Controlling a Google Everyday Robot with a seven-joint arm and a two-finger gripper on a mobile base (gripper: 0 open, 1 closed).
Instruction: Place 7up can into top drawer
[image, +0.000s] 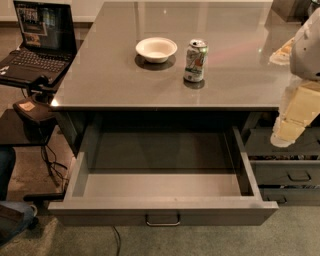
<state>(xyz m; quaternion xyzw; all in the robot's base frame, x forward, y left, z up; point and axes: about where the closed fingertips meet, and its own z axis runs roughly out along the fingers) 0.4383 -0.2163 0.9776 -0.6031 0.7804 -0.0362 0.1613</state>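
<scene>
The 7up can, white and green with a silver top, stands upright on the grey countertop, just right of a white bowl. The top drawer is pulled wide open below the counter's front edge. Its inside is empty and its small metal loop handle is centred on the front. My gripper hangs at the right edge of the view, above counter level, beside the drawer's right side. It is well to the right of the can and higher, and it holds nothing that I can see.
An open laptop sits on a stand left of the counter, with cables on the floor below it. Narrower grey drawers with dark handles are at the right, behind my gripper. A person's leg shows at the lower left.
</scene>
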